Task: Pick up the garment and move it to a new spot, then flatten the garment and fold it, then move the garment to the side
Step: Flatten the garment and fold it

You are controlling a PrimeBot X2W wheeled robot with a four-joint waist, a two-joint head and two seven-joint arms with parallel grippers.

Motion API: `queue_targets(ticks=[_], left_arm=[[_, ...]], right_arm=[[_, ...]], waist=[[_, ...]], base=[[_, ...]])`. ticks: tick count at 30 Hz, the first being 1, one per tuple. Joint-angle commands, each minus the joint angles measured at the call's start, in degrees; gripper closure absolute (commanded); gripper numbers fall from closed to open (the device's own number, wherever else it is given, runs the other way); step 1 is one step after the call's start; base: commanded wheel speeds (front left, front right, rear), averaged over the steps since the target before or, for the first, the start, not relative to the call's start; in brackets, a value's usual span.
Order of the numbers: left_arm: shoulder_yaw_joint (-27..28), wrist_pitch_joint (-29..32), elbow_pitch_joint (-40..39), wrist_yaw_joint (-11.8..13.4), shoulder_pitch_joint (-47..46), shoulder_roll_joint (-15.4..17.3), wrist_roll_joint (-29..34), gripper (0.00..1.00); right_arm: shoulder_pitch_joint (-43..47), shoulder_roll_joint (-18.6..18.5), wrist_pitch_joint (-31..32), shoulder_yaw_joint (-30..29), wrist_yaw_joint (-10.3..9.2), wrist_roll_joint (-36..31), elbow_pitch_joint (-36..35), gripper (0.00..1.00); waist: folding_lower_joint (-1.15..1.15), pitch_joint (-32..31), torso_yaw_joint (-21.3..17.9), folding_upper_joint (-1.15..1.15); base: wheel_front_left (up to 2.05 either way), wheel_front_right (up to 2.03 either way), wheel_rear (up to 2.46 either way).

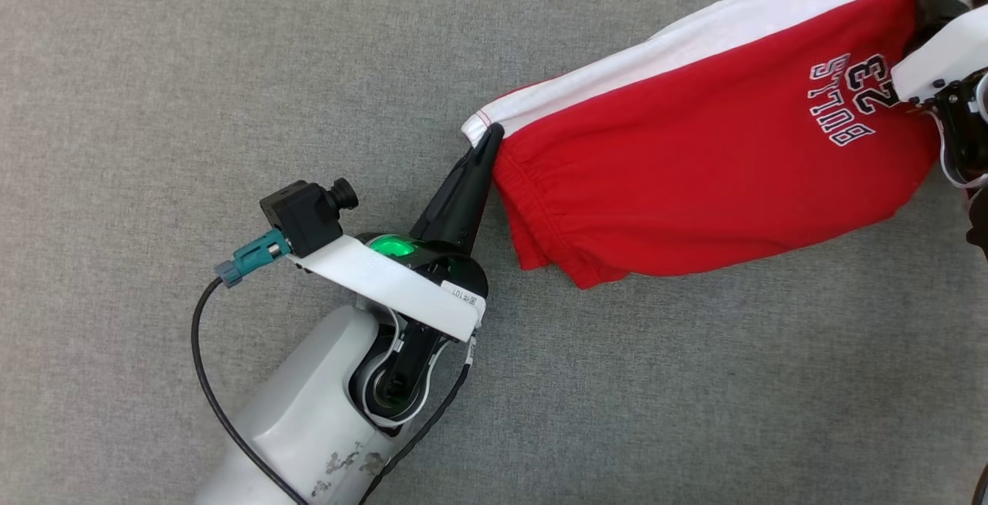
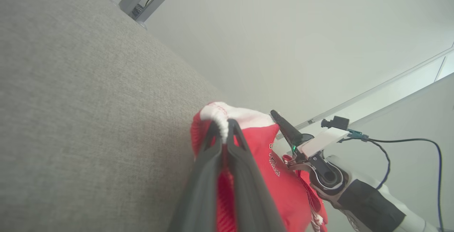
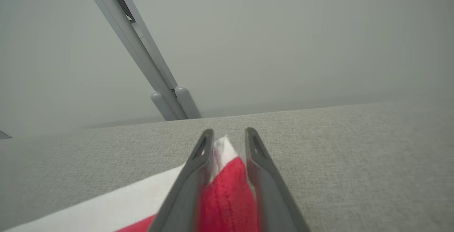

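Left gripper (image 1: pixel 494 133) is clamped on the shorts (image 1: pixel 718 173) at their nine o'clock corner, right gripper (image 3: pixel 227 132) slightly parted around the three o'clock one, grip uncertain, so you have flattening, folding and setting aside left.

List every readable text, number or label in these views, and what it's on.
"BULLS": red and white fabric garment, white-outlined print, upside down in the head view.
"23": same garment, beside that word.
"101": small label on the white plastic bracket behind the left gripper; characters before it too small to read.
Garment print in the left wrist view: too blurred to read.
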Motion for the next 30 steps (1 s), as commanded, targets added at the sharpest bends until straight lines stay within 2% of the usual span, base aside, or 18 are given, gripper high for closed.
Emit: queue_targets(ticks=[1,4,7,11,16,19,23,27,30], left_arm=[[0.57,0.29,3.06,0.22,2.39,0.89,0.47,0.00],[2.89,0.27,4.71,0.32,3.06,0.55,4.68,0.00],[7.11,0.22,4.02,2.73,4.18,-0.02,13.52,0.00],[14.21,0.17,-1.29,6.60,8.24,-1.28,26.31,0.00],[19.62,0.18,-9.39,10.10,16.20,-2.18,39.64,0.00],[21.04,0.17,-13.48,12.04,20.53,-2.64,45.85,0.00],[20.11,0.17,-18.08,15.49,26.95,-2.75,56.48,0.00],[18.65,0.17,-19.25,17.49,31.13,-2.55,61.91,0.00],[18.06,0.17,-19.58,18.39,33.23,-2.61,63.37,0.00]], right_arm=[[0.11,-0.63,-0.79,-0.22,-0.01,0.11,-0.30,0.00],[1.51,-1.99,-1.13,-3.43,-0.02,-0.65,-4.98,0.00],[6.98,-2.03,-1.08,-7.51,-0.01,-3.86,-12.16,0.00],[14.31,-1.79,-1.11,-12.32,-0.02,-8.19,-20.98,0.00],[24.20,0.41,-1.05,-17.64,-0.01,-12.26,-28.67,0.00],[29.78,1.76,-1.02,-20.03,-0.01,-13.99,-31.73,0.00],[38.51,3.74,-1.01,-22.13,-0.01,-14.67,-34.53,0.00],[44.94,5.34,-1.02,-23.27,-0.01,-12.42,-34.97,0.00],[48.73,6.46,-1.02,-23.49,-0.01,-9.06,-34.51,0.00]], waist=[[0.00,-0.69,-0.22,0.00],[0.00,-1.99,-0.81,0.00],[0.00,-3.53,-1.64,0.00],[0.00,-5.99,-2.87,0.00],[0.00,-9.97,-3.68,0.00],[0.00,-12.69,-3.59,0.00],[0.00,-16.83,-2.83,0.00],[0.00,-19.42,-2.12,0.00],[0.00,-20.45,-1.96,0.00]], base=[[0.00,0.00,0.00],[0.00,0.00,0.00],[0.00,0.00,0.00],[0.00,0.00,0.00],[0.00,0.00,0.00],[0.00,0.00,0.00],[0.00,0.00,0.00],[0.00,0.00,0.00],[0.00,0.00,0.00]])
